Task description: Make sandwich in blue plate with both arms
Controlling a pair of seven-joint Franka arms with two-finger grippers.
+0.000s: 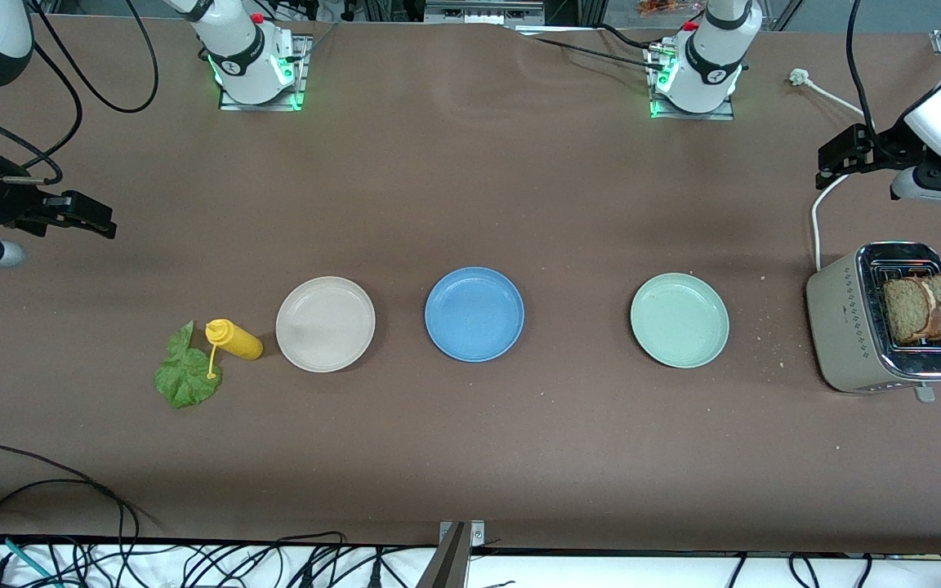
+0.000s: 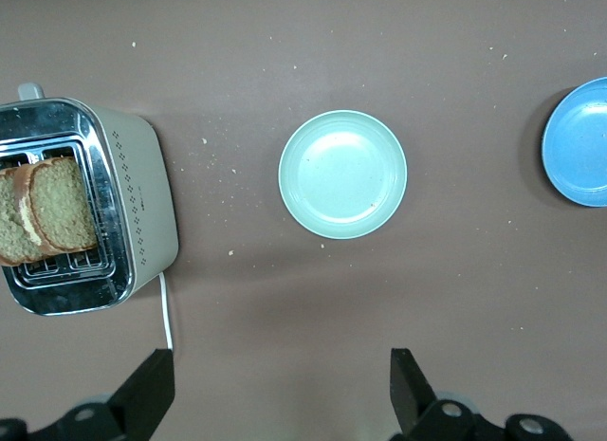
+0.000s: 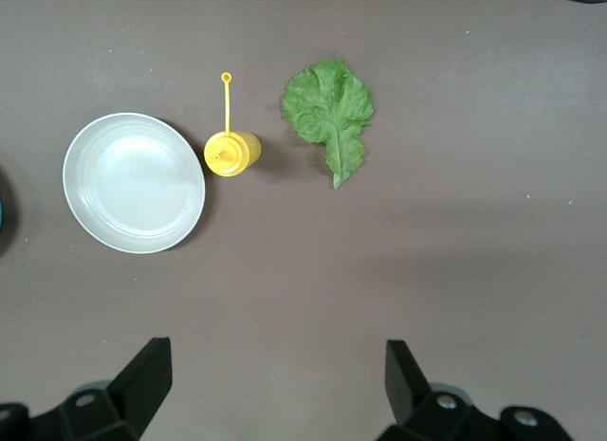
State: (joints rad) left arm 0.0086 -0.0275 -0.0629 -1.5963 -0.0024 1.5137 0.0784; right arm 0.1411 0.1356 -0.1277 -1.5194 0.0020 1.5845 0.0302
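The round matte blue plate (image 1: 474,314) sits bare between two other plates, while the left gripper (image 2: 280,389) and right gripper (image 3: 275,384) hover over the table, jaws spread wide.

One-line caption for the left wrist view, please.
Open left gripper over bare table; toaster holding two bread slices, mint plate beside it.

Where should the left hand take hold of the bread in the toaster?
Probably by the top edges of the bread slices. They stand upright, side by side, above the slots of the toaster. Come straight down from above with the open left hand and pinch one slice across its flat faces.
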